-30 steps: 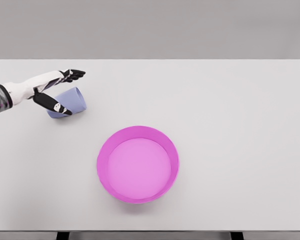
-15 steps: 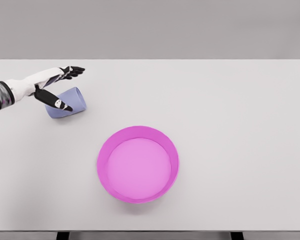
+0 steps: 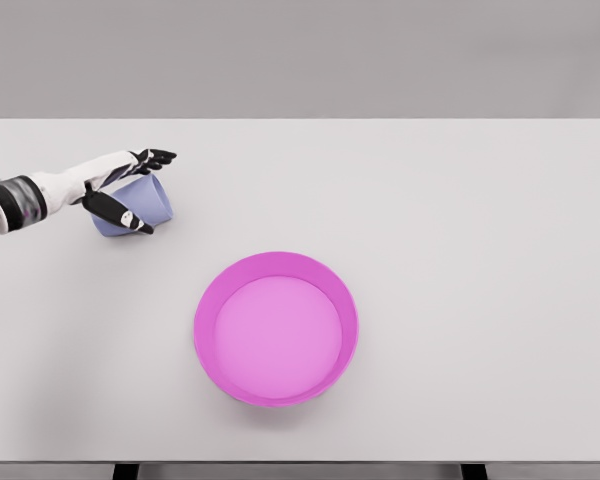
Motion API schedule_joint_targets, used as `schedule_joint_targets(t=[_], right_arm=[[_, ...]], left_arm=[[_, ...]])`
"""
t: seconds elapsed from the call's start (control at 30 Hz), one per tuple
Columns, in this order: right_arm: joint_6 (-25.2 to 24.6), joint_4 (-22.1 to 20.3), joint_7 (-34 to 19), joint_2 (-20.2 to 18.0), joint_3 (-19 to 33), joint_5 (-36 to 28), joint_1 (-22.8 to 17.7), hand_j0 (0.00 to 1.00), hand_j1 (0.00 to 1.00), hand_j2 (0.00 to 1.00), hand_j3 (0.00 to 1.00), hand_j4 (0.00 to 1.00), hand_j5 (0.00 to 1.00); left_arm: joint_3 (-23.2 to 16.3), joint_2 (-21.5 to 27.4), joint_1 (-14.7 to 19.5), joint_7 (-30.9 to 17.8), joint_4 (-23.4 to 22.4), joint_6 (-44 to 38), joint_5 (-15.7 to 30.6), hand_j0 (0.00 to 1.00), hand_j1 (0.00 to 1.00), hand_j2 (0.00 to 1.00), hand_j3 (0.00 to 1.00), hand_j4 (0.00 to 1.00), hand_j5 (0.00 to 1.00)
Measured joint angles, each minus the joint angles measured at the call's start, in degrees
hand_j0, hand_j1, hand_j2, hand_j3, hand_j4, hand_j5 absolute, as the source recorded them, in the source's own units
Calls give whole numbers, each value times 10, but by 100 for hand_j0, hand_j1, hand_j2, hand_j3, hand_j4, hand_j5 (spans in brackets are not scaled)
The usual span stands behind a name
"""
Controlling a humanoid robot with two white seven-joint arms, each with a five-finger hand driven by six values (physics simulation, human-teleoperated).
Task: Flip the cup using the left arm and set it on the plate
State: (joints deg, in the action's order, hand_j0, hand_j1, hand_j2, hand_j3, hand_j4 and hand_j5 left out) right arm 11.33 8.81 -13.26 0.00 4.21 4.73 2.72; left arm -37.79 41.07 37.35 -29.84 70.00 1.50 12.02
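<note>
The pale lavender-blue plastic cup lies on its side at the far left of the white table, well apart from the round magenta plate near the front centre. The left hand has crept slightly rightward since half a second ago: fingers extended over the cup, thumb across its near side, bracketing it loosely, not clamped. The cup has not moved.

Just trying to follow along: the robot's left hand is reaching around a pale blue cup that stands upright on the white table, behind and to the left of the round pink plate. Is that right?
Not quite. In the head view the pale blue cup lies on its side, not upright. The rest holds: the left hand reaches around it on the white table, behind and left of the round pink plate.
</note>
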Motion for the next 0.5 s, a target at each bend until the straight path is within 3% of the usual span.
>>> schedule_joint_targets(t=[0.4,0.5], right_arm=[[0,0,0,0,0,0,0,100,100,100,100,100,100],[0,0,0,0,0,0,0,100,100,100,100,100,100]], left_arm=[[-3,0,-2,2,-17,0,-2,100,100,100,100,100,100],[-3,-1,-2,2,-19,0,-9,89,89,89,89,89,89]])
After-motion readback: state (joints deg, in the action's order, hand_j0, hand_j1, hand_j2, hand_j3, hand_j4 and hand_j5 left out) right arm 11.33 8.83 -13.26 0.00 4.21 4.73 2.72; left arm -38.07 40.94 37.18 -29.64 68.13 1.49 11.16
